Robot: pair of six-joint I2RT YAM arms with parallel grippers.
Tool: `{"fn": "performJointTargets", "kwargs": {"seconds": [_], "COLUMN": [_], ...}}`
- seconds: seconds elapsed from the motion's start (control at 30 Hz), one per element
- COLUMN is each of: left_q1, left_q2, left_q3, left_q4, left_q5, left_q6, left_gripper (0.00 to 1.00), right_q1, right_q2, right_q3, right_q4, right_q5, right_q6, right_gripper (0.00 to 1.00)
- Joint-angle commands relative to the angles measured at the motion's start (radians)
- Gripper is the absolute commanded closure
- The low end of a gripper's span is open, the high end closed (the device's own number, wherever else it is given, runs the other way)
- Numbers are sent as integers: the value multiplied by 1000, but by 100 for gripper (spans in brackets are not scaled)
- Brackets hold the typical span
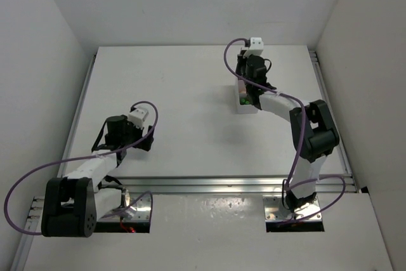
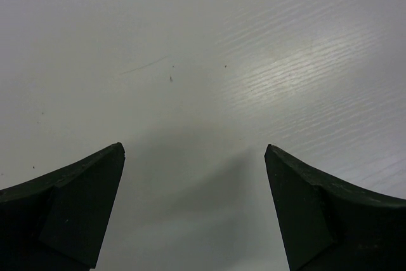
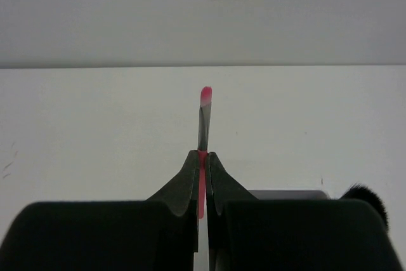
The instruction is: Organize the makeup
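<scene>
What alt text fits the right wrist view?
The right gripper is shut on a thin pink makeup brush, whose pink tip sticks out past the fingertips over the white table. Part of a black brush shows at the lower right.

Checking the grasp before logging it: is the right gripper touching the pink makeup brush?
Touching. The right wrist view shows the right gripper shut on the pink makeup brush, pressing both its sides with no gap.

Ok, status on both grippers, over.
Left gripper open, empty. Right gripper shut on pink makeup brush, over white box. Nothing seen in the way.
</scene>
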Motion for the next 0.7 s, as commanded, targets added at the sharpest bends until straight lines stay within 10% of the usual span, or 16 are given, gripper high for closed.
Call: {"fn": "performJointTargets", "kwargs": {"seconds": [0.0,0.53,0.67], "left_q1": [20,21,21], "left_q2": [30,100,100], "left_q3": [43,70,70], "left_q4": [10,28,10], "left_q5": [34,63,63], "left_q6": [-9,2,2], "left_gripper": [1,1,1], "right_q1": [-11,-46,-46], "right_q2": [23,66,65], "right_q3": [-1,-112,-107], "right_q4": [133,204,188], "right_q5": [23,43,9], "right_q6": [-6,67,94], "right_gripper": [100,100,66]}}
